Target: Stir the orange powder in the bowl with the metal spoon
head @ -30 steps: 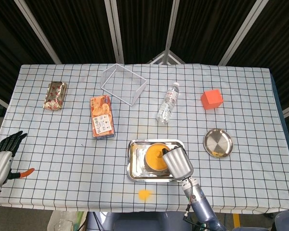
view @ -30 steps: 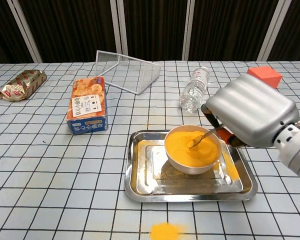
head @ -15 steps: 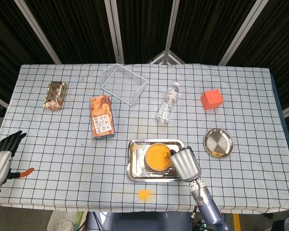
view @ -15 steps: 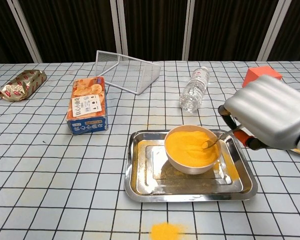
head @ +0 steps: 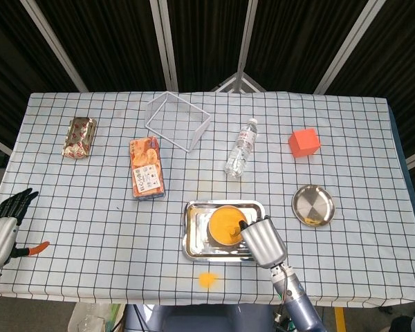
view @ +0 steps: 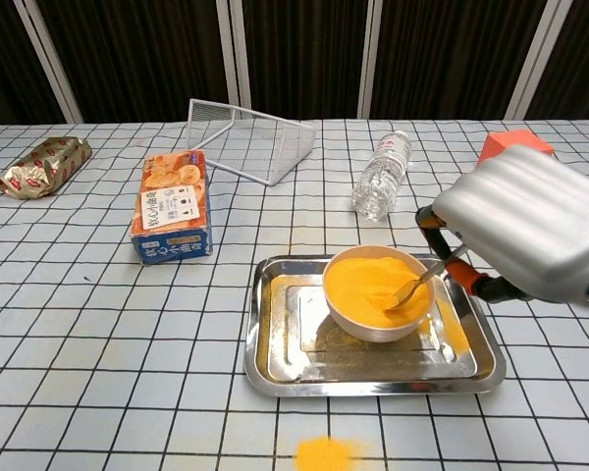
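Powder [view: 371,285] fills the bowl [view: 373,324], which sits in a steel tray [view: 275,365]. Right hand [view: 525,235] grips the spoon [view: 417,286], tip dipped in powder. Left hand [head: 3,225] hangs at the table's edge, fingers spread, holding nothing.

Checked-cloth desk [head: 346,138]: foil snack packet [head: 79,137] at left, orange snack box [head: 146,176] lying flat right of it, white wire basket [head: 178,121] tipped over at upper centre. Clear water bottle [head: 241,147] on its side right of centre, orange cube [head: 303,142] at upper right, round metal dish [head: 313,205] below the cube. Steel tray [head: 194,238] at lower centre, with a spilled orange powder patch [head: 207,279] on the cloth just below it.
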Controlling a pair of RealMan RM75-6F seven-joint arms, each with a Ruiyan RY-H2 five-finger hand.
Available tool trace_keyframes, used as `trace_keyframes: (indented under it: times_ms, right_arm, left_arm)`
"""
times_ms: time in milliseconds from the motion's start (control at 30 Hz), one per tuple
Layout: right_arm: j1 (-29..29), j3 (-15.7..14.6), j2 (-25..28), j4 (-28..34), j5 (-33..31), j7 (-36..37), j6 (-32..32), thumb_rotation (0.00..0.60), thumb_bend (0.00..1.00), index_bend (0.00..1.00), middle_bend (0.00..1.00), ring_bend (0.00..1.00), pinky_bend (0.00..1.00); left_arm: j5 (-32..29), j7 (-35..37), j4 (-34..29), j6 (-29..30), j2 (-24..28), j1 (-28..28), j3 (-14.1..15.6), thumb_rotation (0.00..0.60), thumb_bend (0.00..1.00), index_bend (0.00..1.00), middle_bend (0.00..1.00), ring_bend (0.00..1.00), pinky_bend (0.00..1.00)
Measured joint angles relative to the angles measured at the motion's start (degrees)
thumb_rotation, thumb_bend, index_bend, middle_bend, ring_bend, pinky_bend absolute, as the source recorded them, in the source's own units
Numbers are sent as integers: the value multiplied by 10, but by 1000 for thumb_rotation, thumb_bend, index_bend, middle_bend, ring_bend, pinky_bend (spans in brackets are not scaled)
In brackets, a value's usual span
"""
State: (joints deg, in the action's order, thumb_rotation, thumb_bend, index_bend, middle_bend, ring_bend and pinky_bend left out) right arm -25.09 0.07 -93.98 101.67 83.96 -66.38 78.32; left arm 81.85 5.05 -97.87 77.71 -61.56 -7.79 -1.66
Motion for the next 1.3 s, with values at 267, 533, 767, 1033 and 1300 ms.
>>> trace_keyframes:
  times_ms: [267, 533, 767, 1033, 1300]
  right_arm:
    - [5, -3, -1, 0, 2, -14, -4, 600, 921, 1000, 817, 782, 821]
    - [5, 11, -8, -12, -12, -17, -10, 600, 921, 1000, 817, 782, 821]
    - [-1, 33, -32, -35, -36, -17, -21, 600, 921, 1000, 817, 782, 821]
    - [-14, 48, -61, -46, -44, -18, -31, 600, 921, 1000, 817, 782, 821]
    - [-29, 63, -87, -63, -51, -26, -37, 600, 921, 1000, 817, 782, 821]
  left_arm:
    - [0, 0, 0, 0, 0, 0, 0, 600, 10, 0, 0, 0, 0]
    - [0, 0, 0, 1, 0, 0, 0, 600, 9, 0, 0, 0, 0]
    - [2, 0, 0, 0, 0, 0, 1, 600, 9, 0, 0, 0, 0]
    - [3, 2, 1, -1, 1, 0, 1, 600, 9, 0, 0, 0, 0]
    - [4, 5, 1, 0, 1, 0, 2, 600, 9, 0, 0, 0, 0]
